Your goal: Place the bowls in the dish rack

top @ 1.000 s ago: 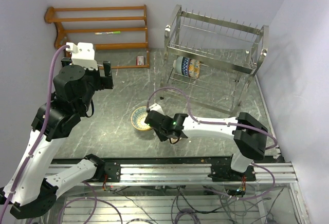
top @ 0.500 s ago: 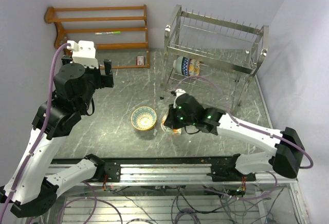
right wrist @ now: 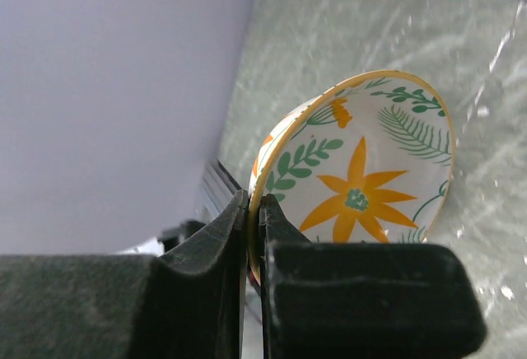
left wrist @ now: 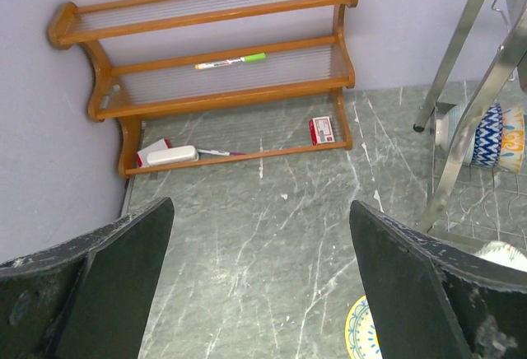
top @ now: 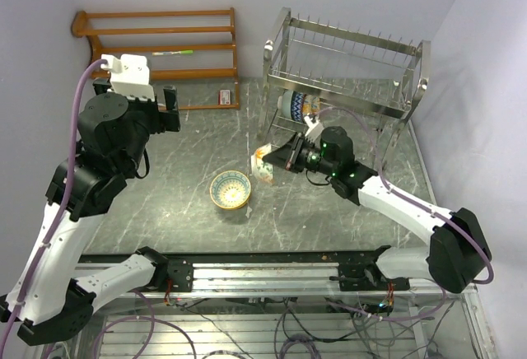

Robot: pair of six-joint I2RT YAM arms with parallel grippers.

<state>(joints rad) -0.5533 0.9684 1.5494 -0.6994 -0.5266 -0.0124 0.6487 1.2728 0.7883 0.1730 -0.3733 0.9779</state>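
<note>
Bowls, at least four in view. Nearest the arm bases, the yellow-teal bowl (top: pixel 230 189) sits upright on the grey table (top: pixel 165 211), with nothing touching it. Just beyond it and to its right, the orange-flower bowl (top: pixel 263 164) is held tipped on edge. Its rim is pinched between the closed fingers of the right gripper (right wrist: pixel 254 211), and its painted inside faces the wrist camera. This bowl hangs in front of the dish rack (top: pixel 422 75), near the left post and outside the wires. Farther back on the left, the left gripper (left wrist: pixel 259 211) hovers above the table with its jaws spread wide, holding nothing. Behind the held bowl, the blue-patterned bowl (top: pixel 298 107) lies on its side on the rack's lower tier; the upper tier's prongs stand bare. Farthest off, a wooden shelf (top: pixel 156 30) stands against the back wall with a green marker (top: pixel 173 52) on its middle slats. A small red box (top: pixel 224 96) stands at the shelf's foot.
</note>
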